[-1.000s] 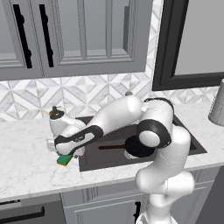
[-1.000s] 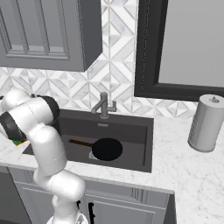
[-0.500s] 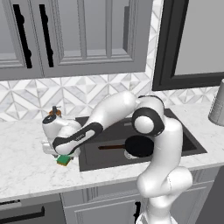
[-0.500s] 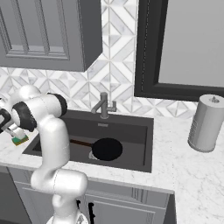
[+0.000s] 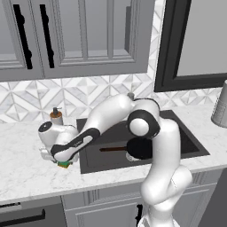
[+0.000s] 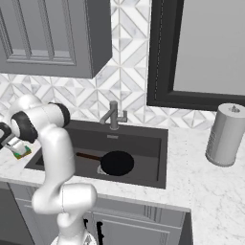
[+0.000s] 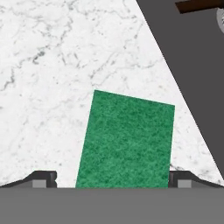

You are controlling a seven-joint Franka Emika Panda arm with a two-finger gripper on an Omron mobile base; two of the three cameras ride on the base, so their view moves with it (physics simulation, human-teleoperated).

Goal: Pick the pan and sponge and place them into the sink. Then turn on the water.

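The gripper (image 7: 112, 181) stands with its jaws spread wide, holding nothing, one finger tip to each side of the sponge (image 7: 127, 140), which lies flat, green face up, on the white marble counter (image 7: 52, 65). In the hand view the sponge sits between the two tips, slightly skewed to the line between them, with a little bare marble showing beside it on either side, so the jaws straddle it without touching as far as can be seen. Just beside the sponge runs the edge of the sink (image 7: 192, 74), the dark basin dropping away close to the sponge's flank. From the left base view the hand is low over the counter at the sink's left rim, the sponge (image 5: 64, 164) peeping out beneath it, and a soap dispenser (image 5: 56, 116) stands behind, near the wall. The pan (image 6: 116, 162) already lies in the sink (image 6: 143, 143), its brown handle pointing left, below the faucet (image 6: 113, 116), from which no water runs. So the pan part looks done and the sponge pick is in hand. The next move calls for settling the last bit down and closing squarely on the sponge's sides, then lifting it clear of the rim before carrying it over the basin.
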